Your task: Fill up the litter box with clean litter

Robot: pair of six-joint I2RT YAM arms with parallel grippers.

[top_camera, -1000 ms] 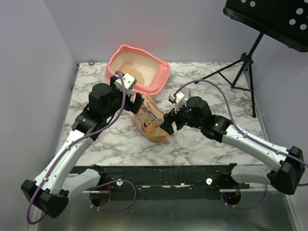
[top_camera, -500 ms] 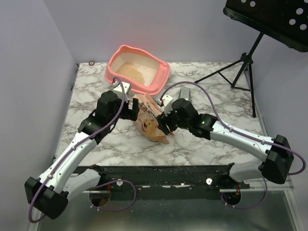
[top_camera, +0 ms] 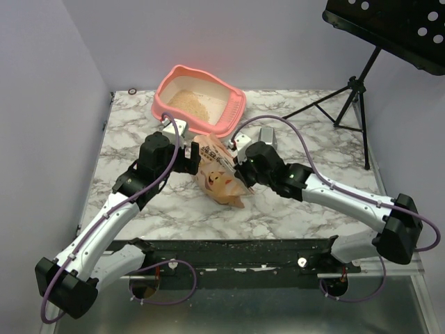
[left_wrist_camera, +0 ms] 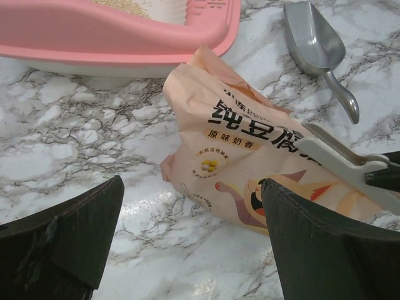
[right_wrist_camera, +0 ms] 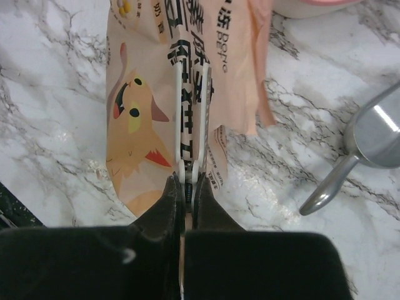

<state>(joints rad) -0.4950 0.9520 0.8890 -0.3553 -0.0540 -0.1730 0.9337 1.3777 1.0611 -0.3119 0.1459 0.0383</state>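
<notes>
Right pincer tight on bag clip

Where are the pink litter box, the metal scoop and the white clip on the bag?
litter box (left_wrist_camera: 94, 31): left wrist view, pink outer wall.
metal scoop (left_wrist_camera: 312, 40): left wrist view, its bowl.
white clip (left_wrist_camera: 328, 152): left wrist view, middle of its bar.

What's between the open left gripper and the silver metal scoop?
The peach cat-print litter bag, its clip pinched by the right gripper; the left wrist view shows it.
</notes>
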